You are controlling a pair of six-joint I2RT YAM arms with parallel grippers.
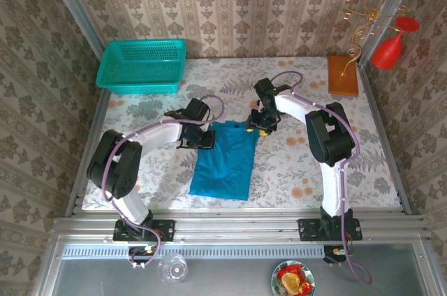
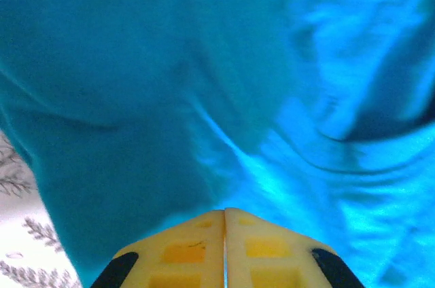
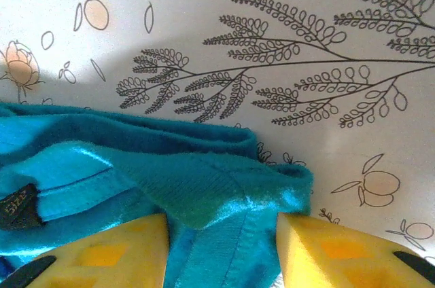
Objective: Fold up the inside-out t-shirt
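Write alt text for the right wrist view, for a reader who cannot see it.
A bunched fold of the teal t-shirt lies between the two yellow fingers of the right hand, which stand apart. A small dark size label shows at left, and the white tablecloth with drawn leaves and fruit lies beyond.

The right gripper [image 3: 221, 237] stood jaws apart, the inside-out t-shirt's [image 3: 204, 186] bunched collar between them, on the flowered tablecloth [image 3: 306, 37].

The teal-blue t-shirt [image 1: 225, 160] lies flat mid-table [image 1: 314, 163], roughly rectangular, collar end at the far side, size label exposed.
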